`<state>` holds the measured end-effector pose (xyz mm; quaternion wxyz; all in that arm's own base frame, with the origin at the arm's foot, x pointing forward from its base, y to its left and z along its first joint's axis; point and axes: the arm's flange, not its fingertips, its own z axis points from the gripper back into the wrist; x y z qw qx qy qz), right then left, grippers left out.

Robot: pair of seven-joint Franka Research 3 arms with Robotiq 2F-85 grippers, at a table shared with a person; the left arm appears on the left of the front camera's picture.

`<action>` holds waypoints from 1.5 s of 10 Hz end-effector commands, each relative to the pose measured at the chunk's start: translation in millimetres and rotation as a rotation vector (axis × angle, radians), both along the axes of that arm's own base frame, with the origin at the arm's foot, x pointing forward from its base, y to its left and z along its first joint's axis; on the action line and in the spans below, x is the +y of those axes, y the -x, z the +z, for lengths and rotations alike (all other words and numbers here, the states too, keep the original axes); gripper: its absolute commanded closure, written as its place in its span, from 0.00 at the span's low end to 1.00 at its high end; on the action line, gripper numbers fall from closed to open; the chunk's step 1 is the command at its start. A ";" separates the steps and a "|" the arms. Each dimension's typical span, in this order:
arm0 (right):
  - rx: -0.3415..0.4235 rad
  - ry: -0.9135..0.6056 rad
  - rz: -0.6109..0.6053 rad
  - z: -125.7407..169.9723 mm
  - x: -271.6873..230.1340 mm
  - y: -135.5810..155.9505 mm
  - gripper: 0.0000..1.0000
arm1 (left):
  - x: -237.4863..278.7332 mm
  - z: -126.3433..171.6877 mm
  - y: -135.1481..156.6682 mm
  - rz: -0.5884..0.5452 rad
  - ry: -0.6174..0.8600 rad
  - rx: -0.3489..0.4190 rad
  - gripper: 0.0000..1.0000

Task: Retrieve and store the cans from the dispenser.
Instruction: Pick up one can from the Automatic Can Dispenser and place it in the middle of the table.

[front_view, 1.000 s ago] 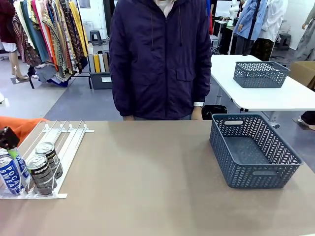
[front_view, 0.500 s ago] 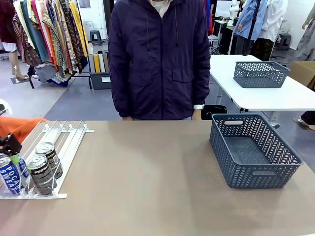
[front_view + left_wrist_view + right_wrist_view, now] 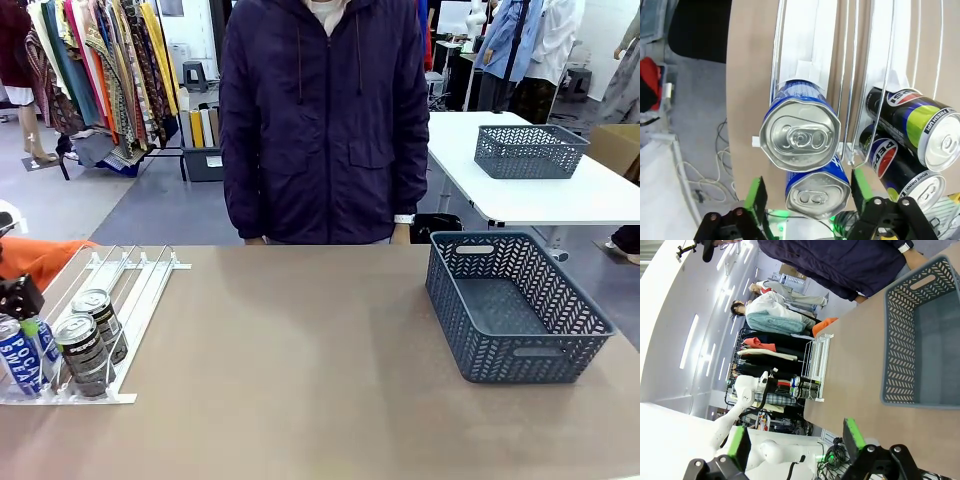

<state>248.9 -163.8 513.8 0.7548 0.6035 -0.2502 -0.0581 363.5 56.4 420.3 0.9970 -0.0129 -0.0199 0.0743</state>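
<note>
The white wire dispenser point(image 3: 130, 290) lies on the table's left end. At its low end stand two blue Pocari Sweat cans point(image 3: 17, 358) and two dark cans point(image 3: 83, 350). My left gripper point(image 3: 25, 312) hangs over the blue cans. In the left wrist view it is open point(image 3: 809, 194), its green-padded fingers point(image 3: 758, 196) on either side of the nearer blue can point(image 3: 818, 192), apart from it. The second blue can point(image 3: 800, 136) sits just behind, and the dark cans point(image 3: 917, 127) fill the lane beside. My right gripper point(image 3: 795, 442) is open and holds nothing, high above the table.
A dark grey perforated basket point(image 3: 590, 310) stands at the table's right side, also in the right wrist view point(image 3: 900, 340). A person in a dark jacket point(image 3: 325, 120) stands at the far edge. An orange cloth point(image 3: 40, 255) lies beyond the dispenser.
My left gripper has come down a little over the blue cans. The person has shifted slightly. The cans have not moved.
</note>
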 end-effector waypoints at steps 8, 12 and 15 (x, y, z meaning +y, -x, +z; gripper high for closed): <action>-0.026 -0.021 -0.006 4.1 0.8 -2.5 0.00 | -18.0 1.2 35.5 -0.048 -0.030 -0.044 1.00; -0.026 -0.021 -0.006 4.1 0.8 -2.5 0.00 | -32.7 125.1 69.5 -0.122 -0.021 -0.157 1.00; -0.026 -0.021 -0.006 4.1 0.8 -2.5 0.00 | -28.6 171.1 97.4 -0.154 0.032 -0.287 1.00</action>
